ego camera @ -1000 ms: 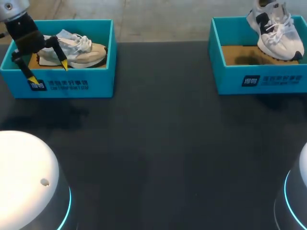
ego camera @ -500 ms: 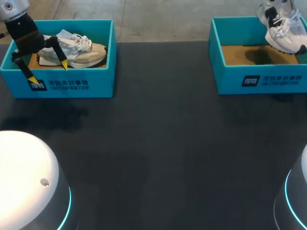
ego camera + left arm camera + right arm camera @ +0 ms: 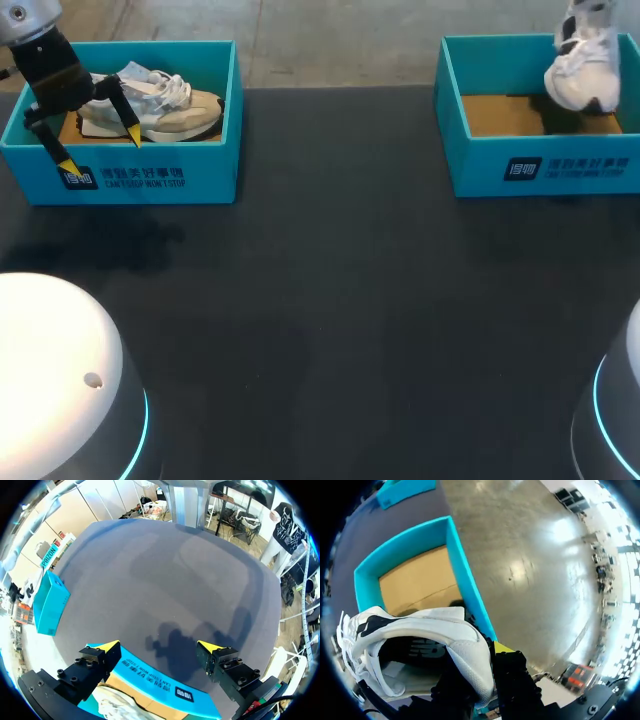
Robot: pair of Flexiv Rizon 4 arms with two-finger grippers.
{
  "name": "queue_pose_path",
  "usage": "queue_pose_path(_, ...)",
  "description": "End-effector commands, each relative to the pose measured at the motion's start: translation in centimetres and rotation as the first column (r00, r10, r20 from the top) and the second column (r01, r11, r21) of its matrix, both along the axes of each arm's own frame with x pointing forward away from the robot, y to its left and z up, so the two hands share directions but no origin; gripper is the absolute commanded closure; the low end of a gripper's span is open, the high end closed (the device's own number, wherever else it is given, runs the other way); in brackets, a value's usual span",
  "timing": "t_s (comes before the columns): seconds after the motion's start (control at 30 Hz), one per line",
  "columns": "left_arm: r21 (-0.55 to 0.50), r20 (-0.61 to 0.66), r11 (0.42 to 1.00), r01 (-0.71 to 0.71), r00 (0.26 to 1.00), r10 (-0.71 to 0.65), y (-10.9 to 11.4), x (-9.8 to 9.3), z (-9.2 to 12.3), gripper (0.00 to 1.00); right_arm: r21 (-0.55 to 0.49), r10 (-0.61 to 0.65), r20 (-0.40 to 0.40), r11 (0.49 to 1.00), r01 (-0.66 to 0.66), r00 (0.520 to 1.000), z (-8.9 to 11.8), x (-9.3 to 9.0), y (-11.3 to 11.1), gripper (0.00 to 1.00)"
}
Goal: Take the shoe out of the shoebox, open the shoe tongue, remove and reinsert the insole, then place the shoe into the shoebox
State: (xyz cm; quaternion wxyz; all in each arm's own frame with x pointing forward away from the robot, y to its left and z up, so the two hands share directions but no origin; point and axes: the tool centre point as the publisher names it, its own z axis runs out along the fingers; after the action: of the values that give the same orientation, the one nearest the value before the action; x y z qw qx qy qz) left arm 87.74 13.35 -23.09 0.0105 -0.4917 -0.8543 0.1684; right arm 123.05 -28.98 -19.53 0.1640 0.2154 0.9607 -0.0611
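Observation:
A white shoe point(image 3: 583, 66) hangs toe-down above the right teal shoebox point(image 3: 540, 166), at the table's far right. My right gripper point(image 3: 490, 653) is shut on the heel collar of the white shoe point(image 3: 420, 630): one yellow-tipped finger is outside the heel and the other is hidden inside. Under it lies the box's bare cardboard floor point(image 3: 420, 582). My left gripper point(image 3: 100, 148) stands open over the front wall of the left teal shoebox point(image 3: 120, 180), which holds a beige shoe point(image 3: 165, 103). In the left wrist view, that gripper point(image 3: 157, 647) holds nothing, and the box wall point(image 3: 165, 687) lies just under its fingers.
Dark table surface point(image 3: 330, 300) stretches between the two boxes. The right shoebox point(image 3: 50, 602) shows across the table in the left wrist view. Both white arm bases point(image 3: 50, 380) sit at the near corners.
The white shoe has moved right and swung toe-down. My left arm has not moved.

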Motion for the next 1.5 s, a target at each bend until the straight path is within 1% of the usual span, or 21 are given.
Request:
queue_pose_path(0.03,0.002,0.001,1.000,0.000,1.000,0.000,0.0,-0.1,0.0,0.00,0.014,-0.152,0.029,0.988,0.151,0.988,0.1,-0.6,-0.5,1.00)
queue_pose_path(0.17,0.002,0.001,1.000,0.000,1.000,0.000,0.0,-0.1,0.0,0.00,0.035,-0.246,0.048,0.969,0.245,0.968,-0.1,-1.5,-1.5,1.00)
queue_pose_path(0.23,0.002,0.001,1.000,0.000,1.000,0.000,0.0,-0.1,0.0,0.00,0.038,-0.304,0.061,0.952,0.302,0.951,0.0,-2.2,-2.0,1.00)
queue_pose_path(0.33,0.002,0.001,1.000,0.000,1.000,0.000,0.0,-0.1,0.0,0.00,0.070,-0.400,0.086,0.916,0.395,0.912,0.2,-3.5,-2.9,1.00)
queue_pose_path(0.37,0.002,0.001,1.000,0.000,1.000,0.000,0.0,-0.1,0.0,0.00,0.070,-0.448,0.095,0.894,0.443,0.889,0.3,-4.1,-3.3,1.00)
queue_pose_path(0.43,0.002,0.001,1.000,0.000,1.000,0.000,0.0,-0.1,0.0,0.00,0.094,-0.498,0.106,0.867,0.489,0.861,0.3,-5.1,-3.6,1.00)
queue_pose_path(0.63,0.002,0.001,1.000,0.000,1.000,0.000,0.0,-0.1,0.0,0.00,0.076,-0.592,0.128,0.806,0.588,0.796,0.3,-7.3,-3.5,1.00)
queue_pose_path(0.7,0.002,0.001,1.000,0.000,1.000,0.000,0.0,-0.1,0.0,0.00,0.088,-0.655,0.122,0.755,0.649,0.746,0.2,-8.2,-3.6,1.00)
queue_pose_path(0.77,0.002,0.001,1.000,0.000,1.000,0.000,0.0,-0.1,0.0,0.00,0.115,-0.728,0.103,0.686,0.718,0.678,0.1,-9.4,-3.7,1.00)
queue_pose_path(0.8,0.002,0.001,1.000,0.000,1.000,0.000,0.0,-0.1,0.0,0.00,0.111,-0.742,0.102,0.670,0.734,0.663,0.2,-9.8,-3.5,1.00)
queue_pose_path(1.27,0.002,0.001,1.000,0.000,1.000,0.000,0.0,-0.1,0.0,0.00,0.111,-0.742,0.102,0.670,0.734,0.663,0.2,-9.8,-3.5,1.00)
queue_pose_path(1.33,0.002,0.001,1.000,0.000,1.000,0.000,0.0,-0.1,0.0,0.00,0.139,-0.792,0.088,0.610,0.780,0.604,0.1,-9.6,-3.7,1.00)
queue_pose_path(1.37,0.002,0.001,1.000,0.000,1.000,0.000,0.0,-0.1,0.0,0.00,0.159,-0.821,0.079,0.570,0.806,0.565,0.0,-9.6,-3.8,1.00)
queue_pose_path(1.4,0.002,0.001,1.000,0.000,1.000,0.000,0.0,-0.1,0.0,0.00,0.191,-0.860,0.064,0.508,0.840,0.506,0.0,-9.7,-4.1,1.00)
queue_pose_path(1.43,0.002,0.001,1.000,0.000,1.000,0.000,0.0,-0.1,0.0,0.00,0.211,-0.882,0.040,0.467,0.859,0.470,-0.1,-9.8,-4.4,1.00)
queue_pose_path(1.47,0.002,0.001,1.000,0.000,1.000,0.000,0.0,-0.1,0.0,0.00,0.217,-0.896,0.040,0.441,0.871,0.443,-0.1,-9.9,-4.6,1.00)
queue_pose_path(1.5,0.002,0.001,1.000,0.000,1.000,0.000,0.0,-0.1,0.0,0.00,0.223,-0.917,0.037,0.394,0.892,0.396,-0.2,-10.0,-4.7,1.00)
